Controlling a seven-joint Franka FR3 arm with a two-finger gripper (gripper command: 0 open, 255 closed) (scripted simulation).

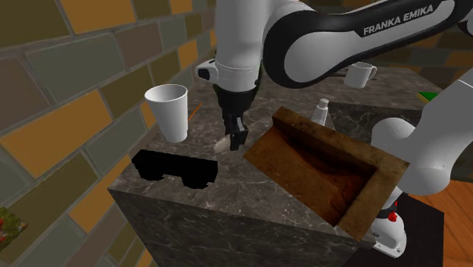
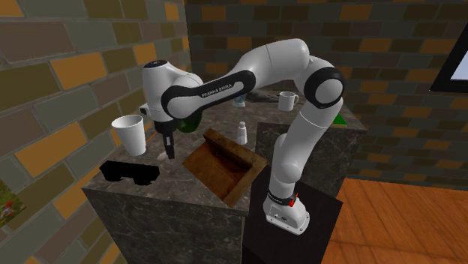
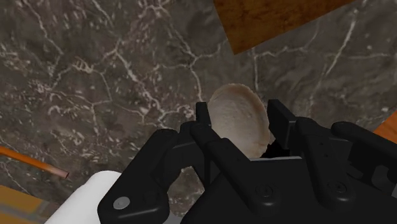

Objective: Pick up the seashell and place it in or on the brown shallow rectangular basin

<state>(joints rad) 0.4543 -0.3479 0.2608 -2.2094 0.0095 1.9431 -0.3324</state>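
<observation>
while the arm (image 1: 394, 30) reads "franka emika", its claw (image 3: 240, 109) clasps the pale seashell (image 3: 235, 126) near the brown basin (image 1: 333, 138).

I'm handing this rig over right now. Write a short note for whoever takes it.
Gripper: shut on the shell, low at the counter; cannot tell if it is lifted.
Shell: between the fingers, just outside the basin.
Basin: holds nothing.
Done: reach and grasp.
Left: lift, carry over the basin, release.
</observation>
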